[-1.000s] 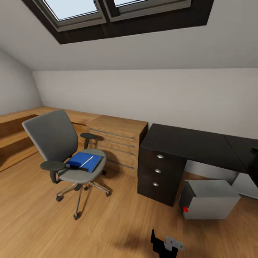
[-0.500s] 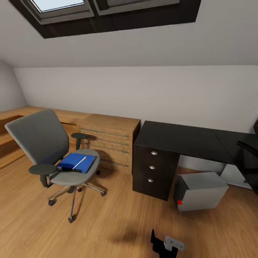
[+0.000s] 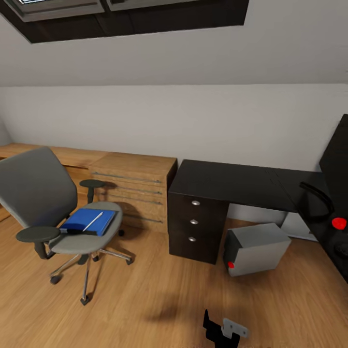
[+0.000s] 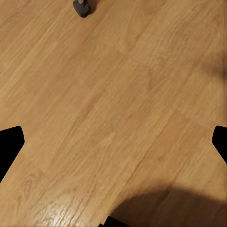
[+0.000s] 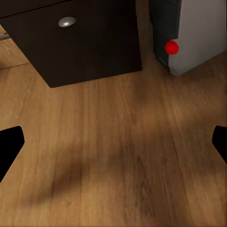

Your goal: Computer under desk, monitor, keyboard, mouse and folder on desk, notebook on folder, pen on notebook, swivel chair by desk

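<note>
View has swung right – monitor (image 3: 336, 159) edge now in sight | folder (image 3: 89, 221) and pen (image 3: 93, 221) lie on chair (image 3: 53, 208) | computer (image 3: 256, 249) under desk (image 3: 232, 181) | both your pincers spread, empty – drive in for the folder.

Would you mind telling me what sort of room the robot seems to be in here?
It looks like a home office corner in an attic room: a skylight sits in the sloped ceiling, a black desk stands against the wall with a computer beneath, and a swivel chair waits on wooden floor.
</note>
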